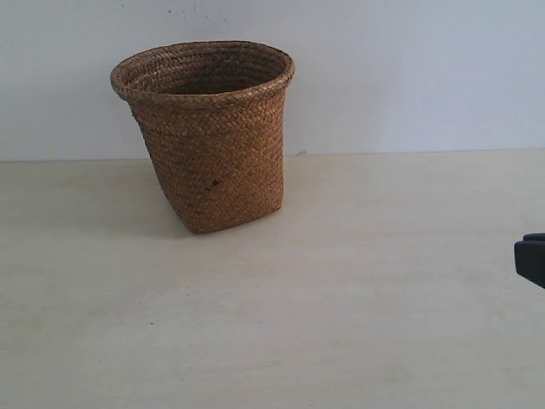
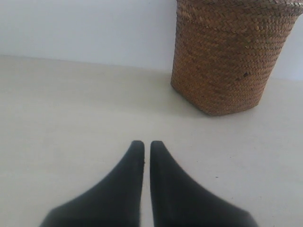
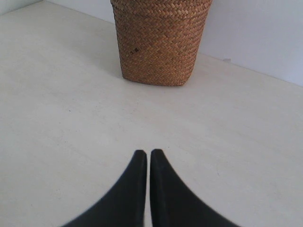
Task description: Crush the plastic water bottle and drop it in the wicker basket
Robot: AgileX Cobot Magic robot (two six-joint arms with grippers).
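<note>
The brown wicker basket [image 1: 209, 136] stands upright at the back left of the pale table, a small dark spot on its side. It also shows in the left wrist view as the wicker basket [image 2: 227, 56] and in the right wrist view as the wicker basket [image 3: 158, 40], well ahead of both grippers. The plastic water bottle is out of view in every frame. My left gripper [image 2: 147, 145] is shut with nothing between its black fingers, well above the table. My right gripper [image 3: 148, 154] is shut and empty too; only a black edge of it [image 1: 531, 258] shows at the right border.
A white wall [image 1: 409, 68] runs behind the table [image 1: 341, 307], close behind the basket. The pale tabletop stretches in front of and to the right of the basket.
</note>
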